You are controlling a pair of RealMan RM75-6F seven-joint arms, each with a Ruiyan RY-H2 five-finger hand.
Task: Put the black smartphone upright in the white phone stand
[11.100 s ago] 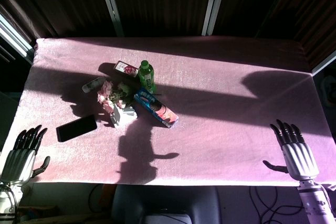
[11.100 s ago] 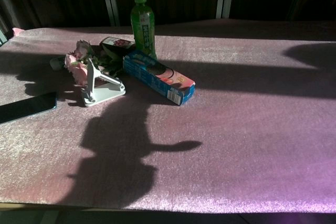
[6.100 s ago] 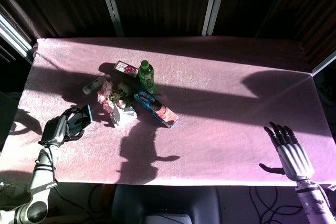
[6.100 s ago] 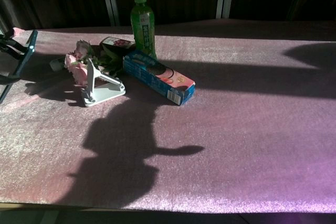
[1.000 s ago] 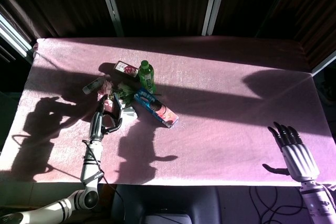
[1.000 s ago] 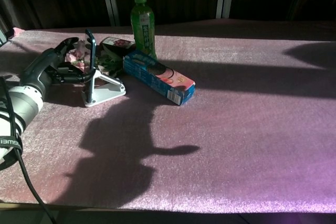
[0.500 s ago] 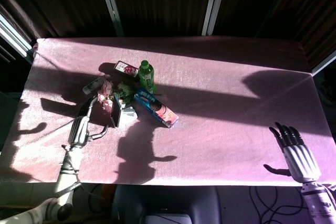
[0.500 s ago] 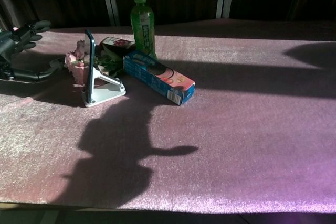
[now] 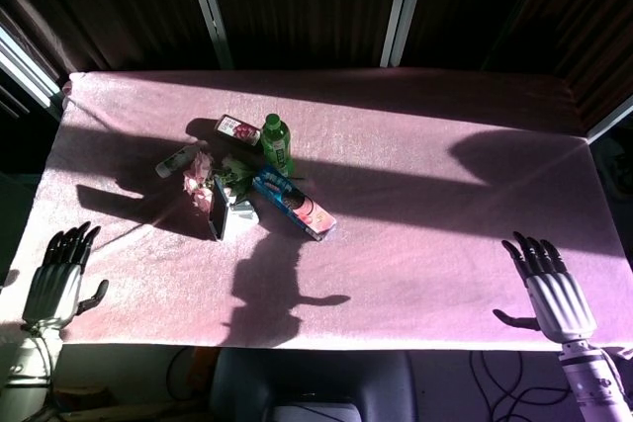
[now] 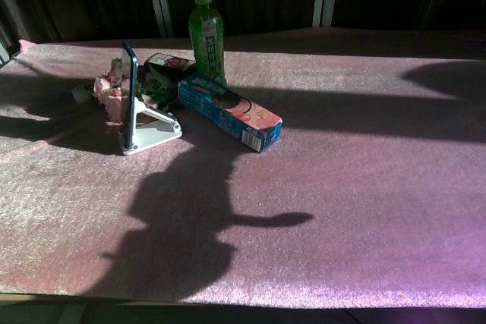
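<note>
The black smartphone (image 10: 130,92) stands upright on its edge in the white phone stand (image 10: 154,132), seen edge-on in the chest view. From the head view the smartphone (image 9: 215,208) is a thin dark strip beside the stand (image 9: 238,212). My left hand (image 9: 59,282) hovers open at the table's near left edge, far from the phone, holding nothing. My right hand (image 9: 554,294) hovers open at the near right edge, fingers spread. Neither hand shows in the chest view.
A green bottle (image 10: 207,36) stands behind the stand. A blue snack box (image 10: 230,111) lies to its right. Pink flowers (image 10: 108,89) and a small dark box (image 10: 168,63) sit close behind the phone. The pink cloth (image 10: 342,187) covers the table.
My left hand has let go of the phone and drawn back to the near left table edge. The phone stays upright in the stand. The right hand is nearly unmoved.
</note>
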